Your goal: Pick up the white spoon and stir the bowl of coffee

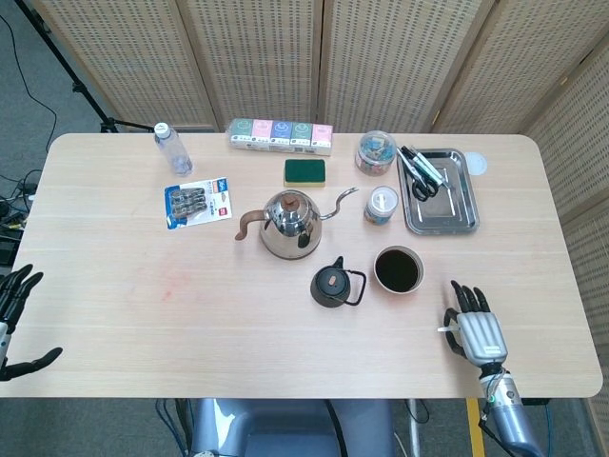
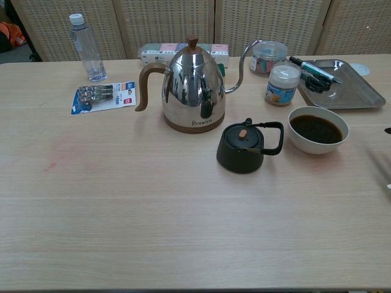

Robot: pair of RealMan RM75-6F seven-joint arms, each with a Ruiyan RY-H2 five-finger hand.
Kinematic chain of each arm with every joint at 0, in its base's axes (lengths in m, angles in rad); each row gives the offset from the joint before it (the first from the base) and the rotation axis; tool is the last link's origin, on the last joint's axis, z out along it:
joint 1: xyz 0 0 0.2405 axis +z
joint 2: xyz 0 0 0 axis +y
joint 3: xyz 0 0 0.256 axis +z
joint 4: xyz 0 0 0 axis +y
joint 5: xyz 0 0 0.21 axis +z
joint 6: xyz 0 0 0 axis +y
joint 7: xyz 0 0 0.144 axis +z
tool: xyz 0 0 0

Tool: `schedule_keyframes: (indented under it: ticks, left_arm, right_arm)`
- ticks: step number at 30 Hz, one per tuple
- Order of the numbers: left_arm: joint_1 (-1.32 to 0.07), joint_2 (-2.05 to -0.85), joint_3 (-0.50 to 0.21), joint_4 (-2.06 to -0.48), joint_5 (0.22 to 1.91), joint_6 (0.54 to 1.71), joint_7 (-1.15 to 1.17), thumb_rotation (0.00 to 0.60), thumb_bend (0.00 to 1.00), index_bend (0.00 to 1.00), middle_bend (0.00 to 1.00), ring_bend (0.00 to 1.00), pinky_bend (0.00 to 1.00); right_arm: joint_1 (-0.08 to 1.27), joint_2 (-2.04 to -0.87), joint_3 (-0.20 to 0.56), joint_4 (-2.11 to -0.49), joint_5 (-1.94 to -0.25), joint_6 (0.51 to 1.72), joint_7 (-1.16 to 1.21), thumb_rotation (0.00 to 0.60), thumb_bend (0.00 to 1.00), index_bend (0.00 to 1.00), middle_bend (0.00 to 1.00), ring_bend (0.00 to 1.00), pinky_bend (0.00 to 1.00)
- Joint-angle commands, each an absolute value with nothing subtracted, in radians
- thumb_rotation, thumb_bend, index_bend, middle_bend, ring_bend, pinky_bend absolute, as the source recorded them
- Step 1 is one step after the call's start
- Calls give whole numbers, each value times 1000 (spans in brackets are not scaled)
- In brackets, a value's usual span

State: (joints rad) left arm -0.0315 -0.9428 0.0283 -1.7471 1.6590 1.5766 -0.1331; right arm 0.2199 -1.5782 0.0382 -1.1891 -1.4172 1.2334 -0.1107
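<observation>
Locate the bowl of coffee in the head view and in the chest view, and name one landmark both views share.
Head view: the bowl of coffee sits right of centre, in front of the metal tray.
Chest view: the bowl is at the right, in front of the same tray.
Shared landmark: the small black teapot, just left of the bowl in both views.
</observation>
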Motion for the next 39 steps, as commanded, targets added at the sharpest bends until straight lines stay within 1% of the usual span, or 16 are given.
schedule_keyframes:
  ticks: [1, 4, 9, 11, 14, 17, 19, 21, 28, 39]
  left_arm:
    - [-32, -944, 29, -1748, 1660, 1576, -130, 600, 0, 0, 0, 0, 0]
    - [-33, -945, 28, -1749, 1657, 1572, -127, 600, 0, 0, 0, 0, 0]
    - [-37, -945, 30, -1752, 1656, 1563, -121, 600, 0, 0, 0, 0, 0]
    - [-38, -946, 32, -1754, 1659, 1559, -115, 600, 0, 0, 0, 0, 0]
    - [-39, -947, 33, -1756, 1661, 1556, -107, 600, 0, 0, 0, 0, 0]
    - [-39, -946, 34, -1756, 1661, 1557, -107, 600, 0, 0, 0, 0, 0]
    - [-39, -946, 34, -1756, 1661, 1557, -109, 600, 0, 0, 0, 0, 0]
    - [-38, -945, 33, -1756, 1661, 1560, -113, 600, 0, 0, 0, 0, 0]
    - [-39, -941, 26, -1755, 1647, 1563, -126, 600, 0, 0, 0, 0, 0]
    - [-47, -941, 18, -1760, 1624, 1545, -121, 600, 0, 0, 0, 0, 0]
  right_arm:
    - [224, -1533, 63, -1263, -1417, 1252, -74, 600, 466, 552, 0, 0, 0]
    - [232, -1488, 95, -1350, -1403, 1254, -18, 600, 466, 552, 0, 0, 0]
    - [246, -1448, 127, -1420, -1394, 1261, -19, 600, 466, 552, 0, 0, 0]
    - [256, -1427, 147, -1472, -1383, 1256, -4, 600, 466, 552, 0, 0, 0]
    - [289, -1393, 200, -1571, -1342, 1216, 62, 600, 466, 552, 0, 0, 0]
    - [317, -1385, 231, -1602, -1318, 1190, 76, 600, 468, 552, 0, 0, 0]
    - [337, -1387, 251, -1621, -1297, 1166, 95, 600, 488, 552, 0, 0, 0]
    - [367, -1391, 279, -1652, -1253, 1122, 123, 600, 534, 552, 0, 0, 0]
    - [435, -1421, 330, -1691, -1146, 1058, 121, 600, 543, 552, 0, 0, 0]
    - [508, -1494, 345, -1653, -1059, 1008, 117, 600, 543, 552, 0, 0, 0]
